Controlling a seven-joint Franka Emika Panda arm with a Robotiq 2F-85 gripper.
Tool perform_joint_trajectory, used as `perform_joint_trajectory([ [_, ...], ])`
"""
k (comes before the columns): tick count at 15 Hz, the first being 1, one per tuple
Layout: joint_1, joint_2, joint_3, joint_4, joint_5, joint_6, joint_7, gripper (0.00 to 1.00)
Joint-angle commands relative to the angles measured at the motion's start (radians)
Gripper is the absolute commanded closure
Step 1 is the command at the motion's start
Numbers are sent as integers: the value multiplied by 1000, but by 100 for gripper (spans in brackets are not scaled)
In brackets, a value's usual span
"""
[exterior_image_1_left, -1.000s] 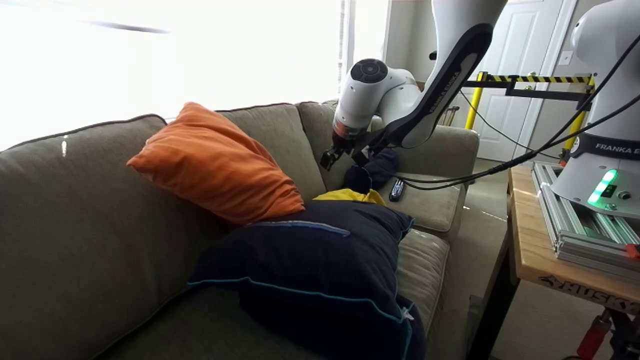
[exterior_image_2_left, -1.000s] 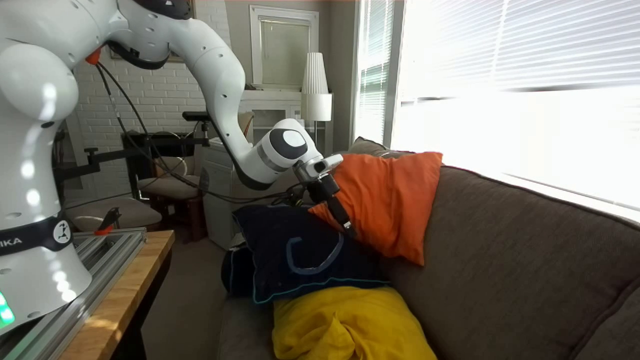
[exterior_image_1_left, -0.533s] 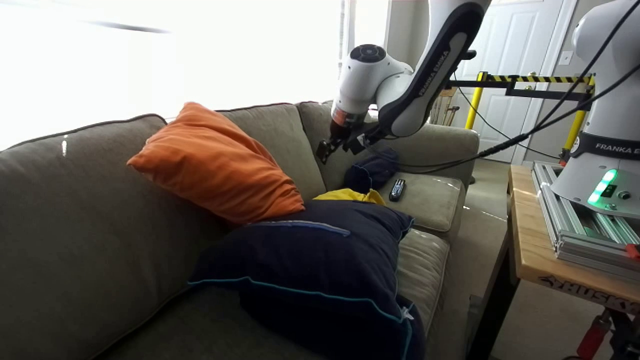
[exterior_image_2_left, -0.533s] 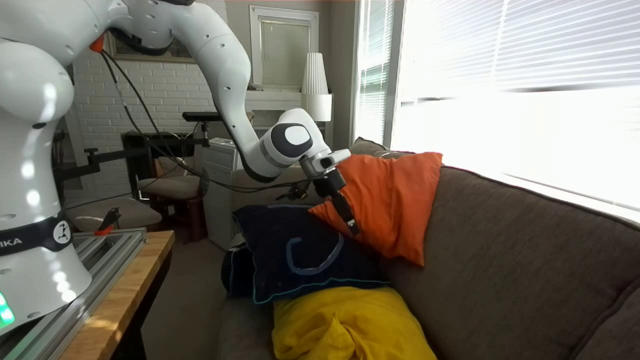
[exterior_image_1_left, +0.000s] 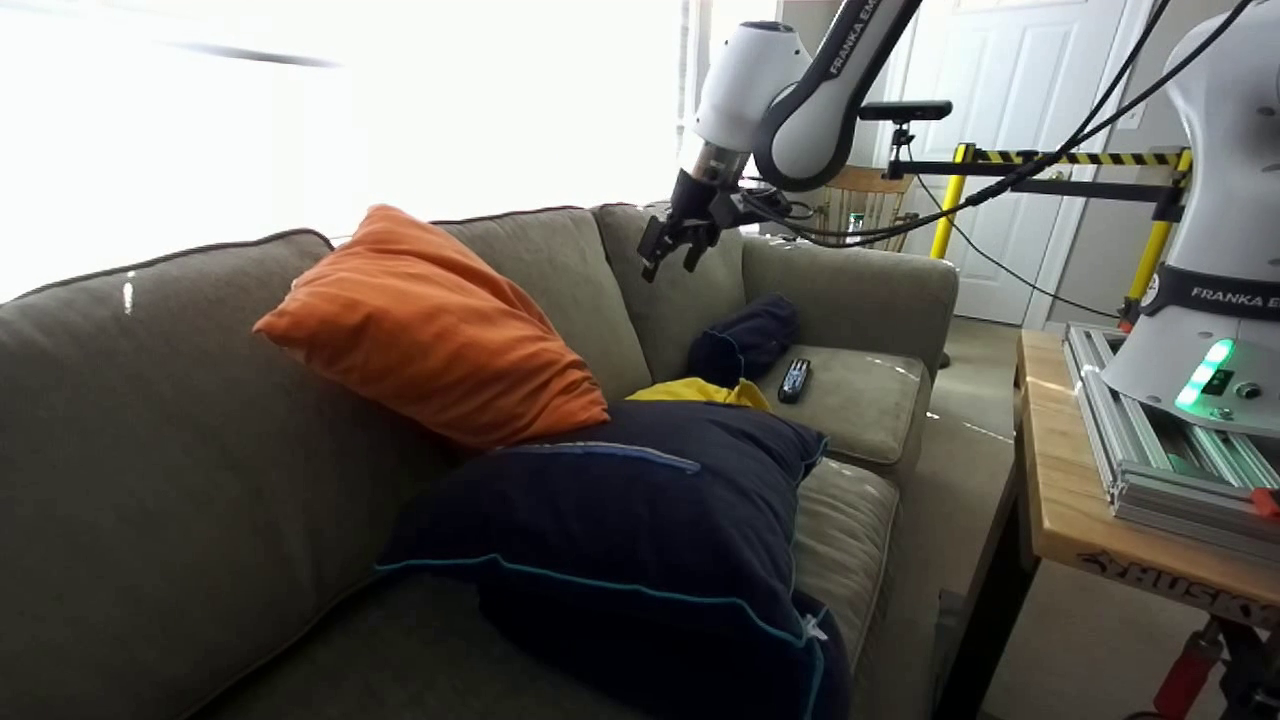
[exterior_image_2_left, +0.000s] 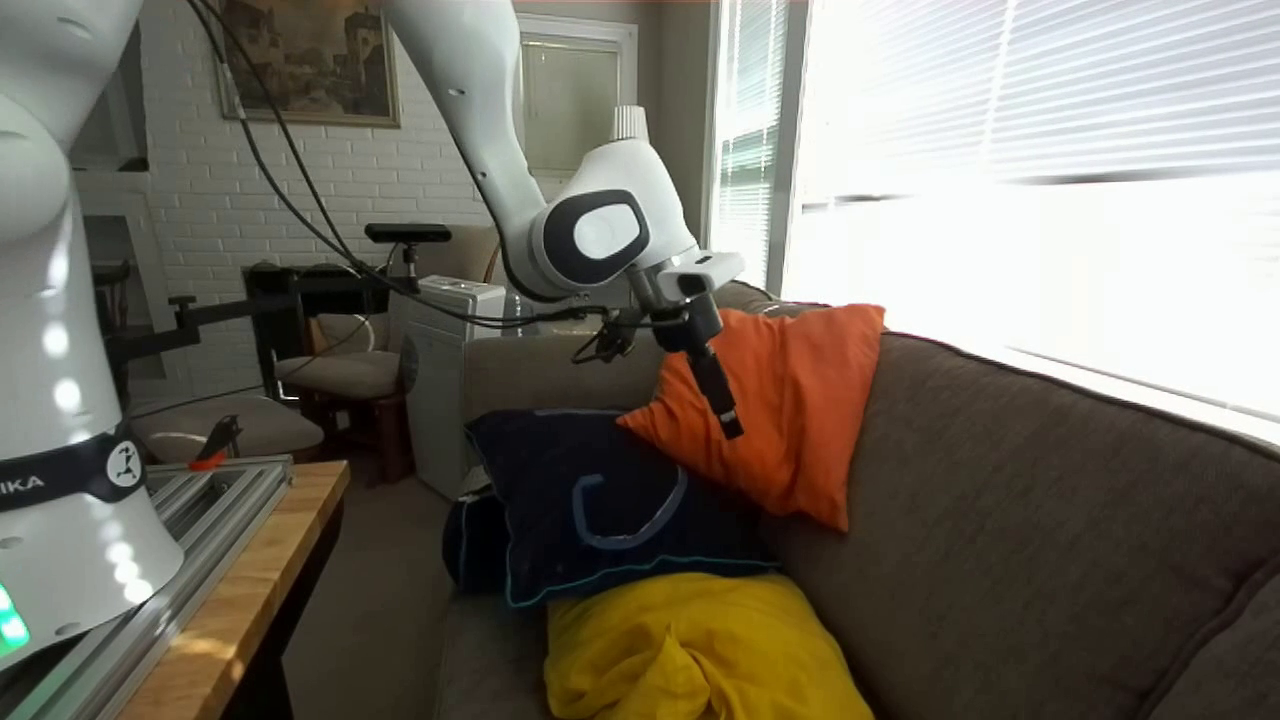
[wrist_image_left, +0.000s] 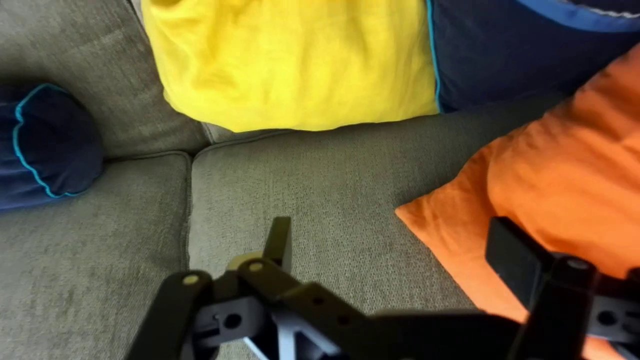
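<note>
1 painting on brick wall

The gripper is black and grey. Below it, to one side, the orange pillow is one solid colour; the yellow pillow beneath the gripper is plain too. Also lower, the navy pillow carries a curved band of paler blue and turquoise piping. Under the gripper the sofa is grey-brown, finely woven. Farther from it, the remote is black with pale keys, the bar striped yellow and black.

The tool partly hides an orange pillow.
</note>
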Motion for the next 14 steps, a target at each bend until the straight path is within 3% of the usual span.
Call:
perform_joint_trajectory([
  [1,-230,-128,273,-110,207,0,-244,0],
  [3,-360,-137,429,-104,371,-63,-377,0],
  [5,-520,-70,587,-59,534,-120,-508,0],
  [7,-636,-29,643,-47,531,-190,-475,0],
  [8,-559,-75,606,-78,461,-137,-424,0],
  [11,-644,-39,636,-71,477,-166,-440,0],
  [14,-613,-15,600,-55,426,-171,-419,0],
])
